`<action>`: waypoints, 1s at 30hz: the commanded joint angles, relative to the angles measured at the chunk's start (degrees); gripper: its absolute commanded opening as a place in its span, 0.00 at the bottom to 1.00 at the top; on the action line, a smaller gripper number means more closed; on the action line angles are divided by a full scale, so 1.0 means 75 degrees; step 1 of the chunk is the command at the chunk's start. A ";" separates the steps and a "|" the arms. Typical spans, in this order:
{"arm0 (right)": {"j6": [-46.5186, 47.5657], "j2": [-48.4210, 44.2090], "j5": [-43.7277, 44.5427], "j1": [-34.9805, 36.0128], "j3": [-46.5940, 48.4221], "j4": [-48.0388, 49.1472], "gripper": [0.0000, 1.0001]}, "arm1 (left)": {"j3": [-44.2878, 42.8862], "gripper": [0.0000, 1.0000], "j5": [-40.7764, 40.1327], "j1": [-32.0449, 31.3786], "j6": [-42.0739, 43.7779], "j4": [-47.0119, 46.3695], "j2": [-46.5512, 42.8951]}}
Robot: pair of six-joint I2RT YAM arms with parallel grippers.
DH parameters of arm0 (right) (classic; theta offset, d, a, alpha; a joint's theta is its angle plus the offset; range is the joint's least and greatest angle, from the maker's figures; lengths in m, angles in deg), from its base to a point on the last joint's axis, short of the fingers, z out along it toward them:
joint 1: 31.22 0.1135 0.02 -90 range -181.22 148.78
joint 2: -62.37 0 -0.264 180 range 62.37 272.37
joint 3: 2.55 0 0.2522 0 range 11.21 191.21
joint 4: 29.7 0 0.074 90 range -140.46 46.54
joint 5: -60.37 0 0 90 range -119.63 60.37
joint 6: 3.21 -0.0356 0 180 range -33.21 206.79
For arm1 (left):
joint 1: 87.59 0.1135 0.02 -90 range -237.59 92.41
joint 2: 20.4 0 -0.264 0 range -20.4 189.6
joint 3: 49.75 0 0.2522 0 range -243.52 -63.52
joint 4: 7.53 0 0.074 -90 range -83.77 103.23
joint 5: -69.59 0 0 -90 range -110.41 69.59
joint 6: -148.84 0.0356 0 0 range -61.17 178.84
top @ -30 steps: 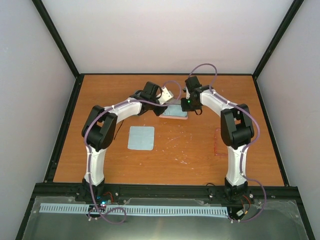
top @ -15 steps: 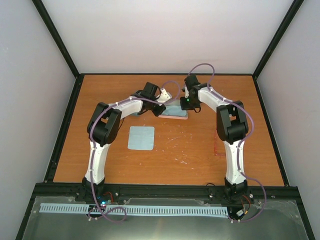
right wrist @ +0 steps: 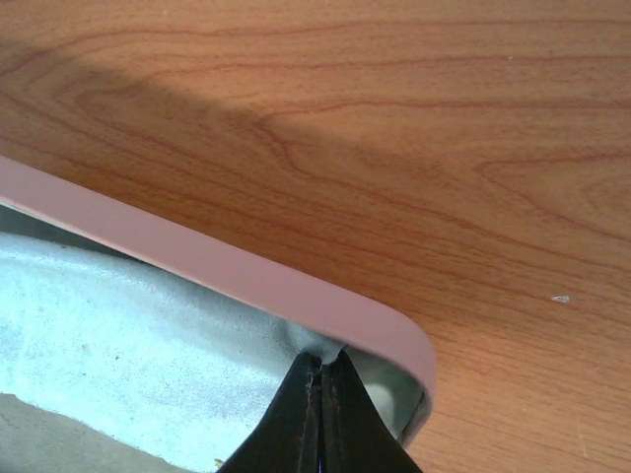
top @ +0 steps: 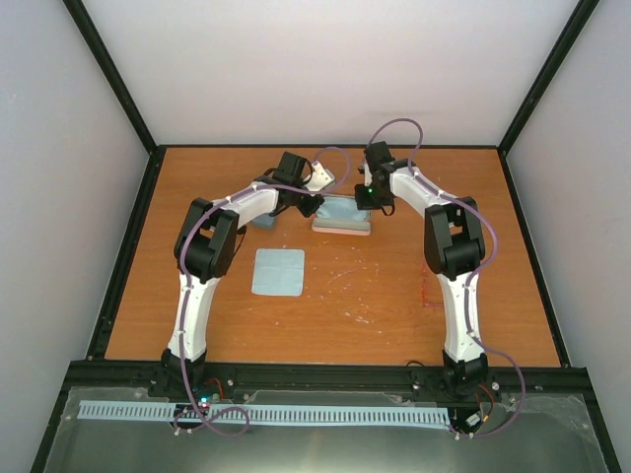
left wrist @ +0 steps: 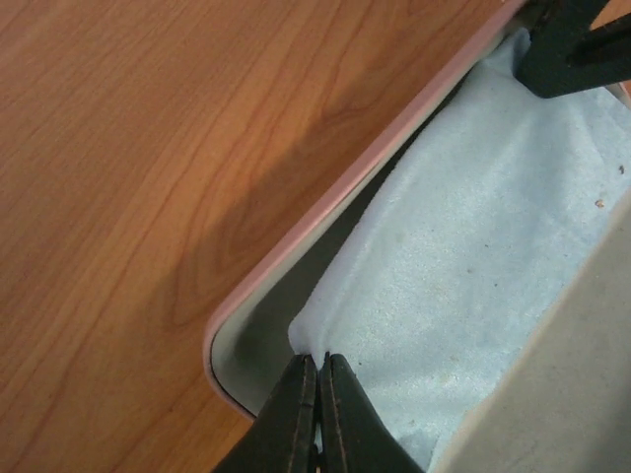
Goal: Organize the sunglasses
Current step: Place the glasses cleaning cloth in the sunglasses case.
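An open pink case (top: pixel 342 225) lies at the back middle of the table, with a light-blue cloth (left wrist: pixel 473 246) spread inside it. My left gripper (left wrist: pixel 320 357) is shut on the cloth's back-left corner, just inside the case's rounded rim (left wrist: pixel 325 197). My right gripper (right wrist: pixel 323 357) is shut on another cloth corner (right wrist: pixel 325 340), tucked under the pink rim (right wrist: pixel 246 271). From above, the left gripper (top: pixel 314 207) and the right gripper (top: pixel 365 201) stand at opposite ends of the case. A thin red outline, seemingly the red sunglasses (top: pixel 430 281), lies on the right.
A second light-blue cloth (top: pixel 278 271) lies flat on the table in front of the left arm. A small blue-grey object (top: pixel 262 223) shows beside the left forearm. The case's pale lid (top: pixel 325 180) lies open in front of the grippers.
Both arms have stretched further toward the back, their elbows straightening. The left forearm shifted and uncovered the blue-grey object. Both grippers stay shut at the case.
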 commanded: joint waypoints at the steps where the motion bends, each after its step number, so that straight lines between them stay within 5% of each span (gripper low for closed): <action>1: 0.0124 0.0058 0.0062 -0.0067 0.0198 0.0088 0.03 | -0.0431 0.04 0.0115 0.0075 0.0125 -0.0003 0.0165; 15: 0.0107 0.0109 0.0064 -0.0109 0.0195 0.0261 0.03 | -0.0445 0.14 0.0204 0.0072 0.0003 0.0000 0.0251; 30: 0.0019 -0.0246 0.0300 -0.0108 -0.0019 0.0294 0.28 | -0.0188 0.37 -0.0170 0.0078 -0.0107 -0.0283 -0.0088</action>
